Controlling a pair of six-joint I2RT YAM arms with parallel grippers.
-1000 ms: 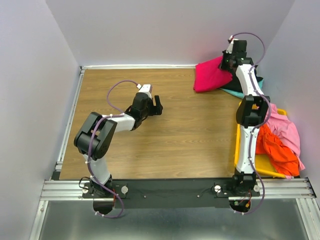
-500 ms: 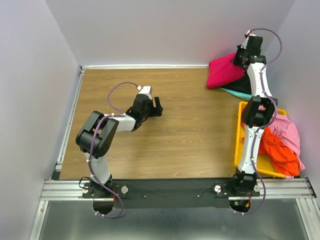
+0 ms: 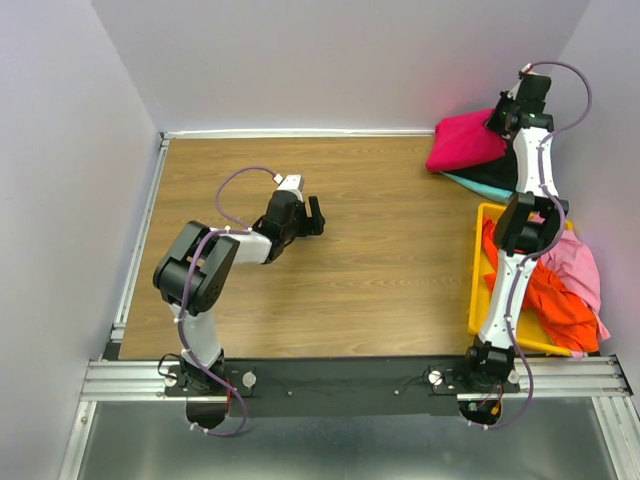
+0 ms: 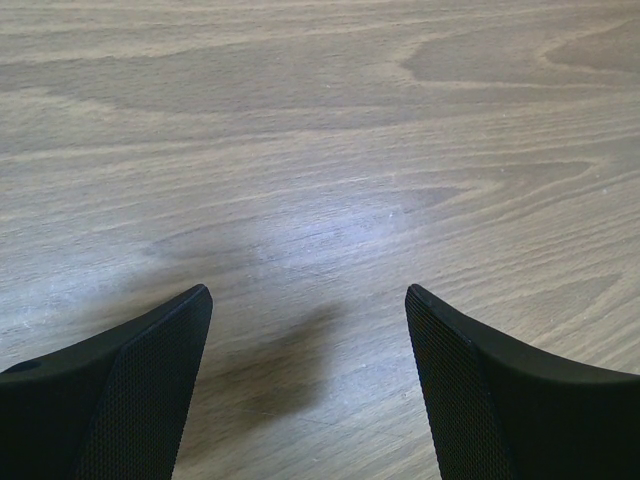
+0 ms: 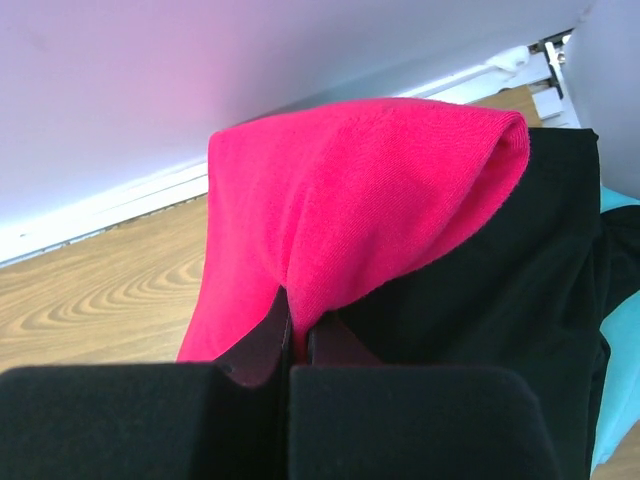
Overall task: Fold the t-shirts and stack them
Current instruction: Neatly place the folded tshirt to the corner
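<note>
Two grippers: right gripper [image 5: 298,335] clamped on crimson t-shirt [image 5: 350,190] at far right corner (over black t-shirt [image 5: 500,300]); left gripper [image 4: 308,330] spread wide, holding nothing, above table [image 4: 320,150] left of centre.

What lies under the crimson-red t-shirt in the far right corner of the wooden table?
Under the soft crimson-red t-shirt a black t-shirt shows, and a teal t-shirt peeks out below that. The red fabric covers the rest, so anything more there cannot be seen.
</note>
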